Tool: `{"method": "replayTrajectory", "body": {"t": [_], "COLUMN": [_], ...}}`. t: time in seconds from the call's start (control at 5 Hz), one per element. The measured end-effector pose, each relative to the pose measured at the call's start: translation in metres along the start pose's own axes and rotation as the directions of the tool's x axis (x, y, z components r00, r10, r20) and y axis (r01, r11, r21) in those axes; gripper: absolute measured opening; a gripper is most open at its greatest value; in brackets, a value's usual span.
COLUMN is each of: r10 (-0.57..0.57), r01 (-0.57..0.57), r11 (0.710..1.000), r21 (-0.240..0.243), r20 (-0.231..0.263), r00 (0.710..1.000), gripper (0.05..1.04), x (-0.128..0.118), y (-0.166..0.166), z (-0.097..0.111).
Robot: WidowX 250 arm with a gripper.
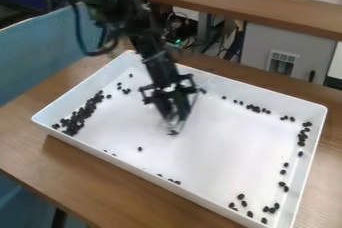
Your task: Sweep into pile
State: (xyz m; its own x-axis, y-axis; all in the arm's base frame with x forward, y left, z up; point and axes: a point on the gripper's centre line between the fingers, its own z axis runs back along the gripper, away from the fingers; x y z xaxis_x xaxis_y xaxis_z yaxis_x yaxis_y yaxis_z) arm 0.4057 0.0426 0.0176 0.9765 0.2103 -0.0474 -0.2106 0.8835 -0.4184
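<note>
Many small black oval pieces lie in a rectangular white tray around the blurred black gripper, thickest left of it in view. Brown wooden tabletop runs beneath; a grey metal box stands beyond. Whether the gripper is open or closed, I cannot tell.

A robot arm is cut off at eleven o'clock, its end effector blurred. The tray is cropped at five o'clock.

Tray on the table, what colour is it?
The tray is white, best seen in the camera view.
</note>
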Motion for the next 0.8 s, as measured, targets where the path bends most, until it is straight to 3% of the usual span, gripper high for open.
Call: {"method": "replayTrajectory", "body": {"t": [0.6, 0.8], "r10": [0.194, 0.201], "r01": [-0.198, -0.205], "r11": [0.98, 0.978], "r21": [0.037, 0.024], "r20": [0.079, 0.12], "r00": [0.978, 0.972], "gripper": [0.38, 0.38], "x": [-0.037, -0.042], "y": [0.084, 0.086], "z": [0.041, 0.058]}}
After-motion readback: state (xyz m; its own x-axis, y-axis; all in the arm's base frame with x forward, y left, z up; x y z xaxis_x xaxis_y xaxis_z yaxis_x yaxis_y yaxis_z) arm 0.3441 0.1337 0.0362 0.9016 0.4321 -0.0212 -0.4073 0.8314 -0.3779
